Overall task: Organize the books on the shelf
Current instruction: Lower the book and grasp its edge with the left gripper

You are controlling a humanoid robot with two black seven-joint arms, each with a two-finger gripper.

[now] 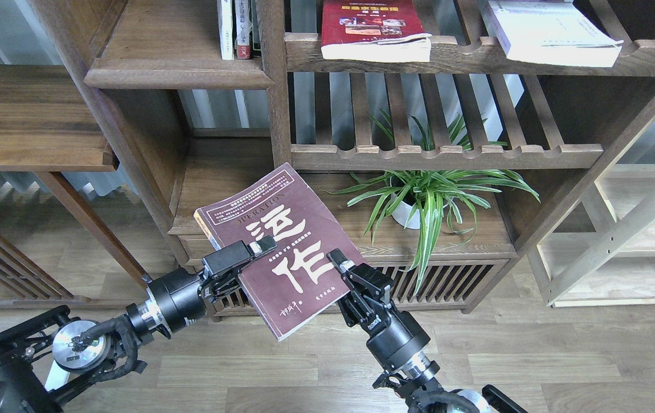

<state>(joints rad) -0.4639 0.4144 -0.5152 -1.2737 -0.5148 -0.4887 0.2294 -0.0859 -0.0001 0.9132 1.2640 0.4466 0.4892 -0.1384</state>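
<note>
Below the slatted rack (445, 156) | your left gripper (244, 258) clamps the maroon book's (279, 246) left edge | right gripper (346, 268) grips its right edge | book tilted, held before the shelf (218, 172)

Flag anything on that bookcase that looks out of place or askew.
Two books lie flat on the slatted racks up top, overhanging the scalloped rails: the red book and the white book, which sits skewed. The maroon book is not shelved, held tilted between the left pincer and right pincer.
</note>
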